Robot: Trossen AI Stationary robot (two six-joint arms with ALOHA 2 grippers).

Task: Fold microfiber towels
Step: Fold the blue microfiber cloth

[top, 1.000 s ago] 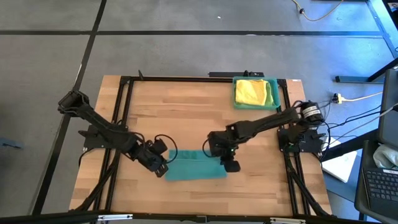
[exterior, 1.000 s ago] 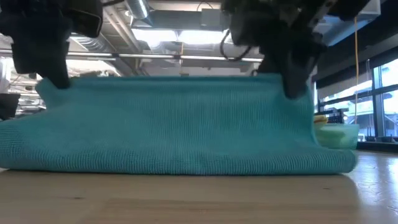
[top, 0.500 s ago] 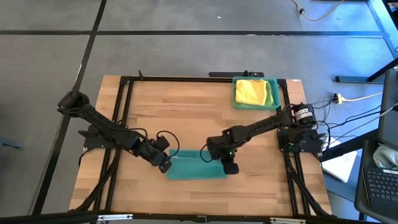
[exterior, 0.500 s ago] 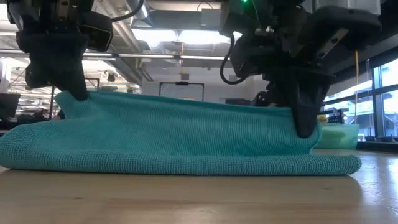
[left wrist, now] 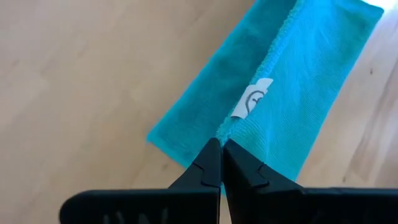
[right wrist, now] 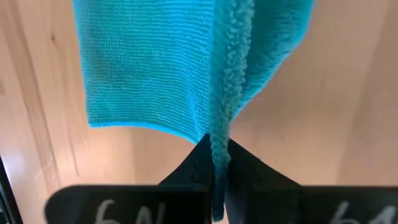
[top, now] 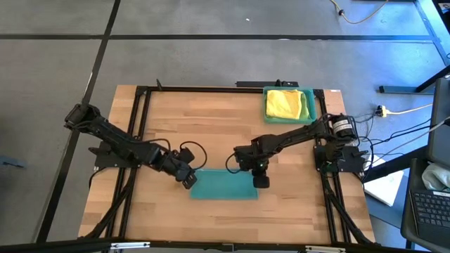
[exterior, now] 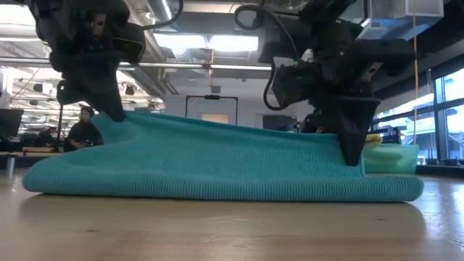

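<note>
A teal microfiber towel (top: 223, 188) lies folded double in a strip on the wooden table near its front middle; its fold faces the near edge (exterior: 217, 192). My left gripper (top: 187, 180) is shut on the upper layer's left far corner. My right gripper (top: 260, 180) is shut on its right far corner. A yellow towel (top: 284, 104) lies in the teal tray (top: 311, 105) at the far right. The other towels are out of view. My left gripper pinches the towel's upper-layer edge (left wrist: 225, 130) between its two fingers, near the left far corner by a white label (left wrist: 252, 99). It comes slanting down from the left. That corner (exterior: 119, 119) stands raised; the towel's lower layer lies on the table. My right gripper pinches the upper layer's hemmed edge (right wrist: 225, 118) between its two fingers at the right far corner. The fingers (exterior: 353, 145) point down from above. The corner sits low, just above the lower layer, and the cloth slopes taut between the two grippers.
A black metal frame (top: 140, 95) runs along the table's left, far and right sides. Bare wood shows at the table's middle and far left. Cables and a laptop lie off the table's right side. A person (exterior: 81, 130) sits far off in the room.
Both grippers have gone down and toward the table's far edge with the towel's upper edge; the left one has also gone a little to the right. The upper layer, which stood up tall, has come down over the lower layer, while the near fold has stayed on the table.
</note>
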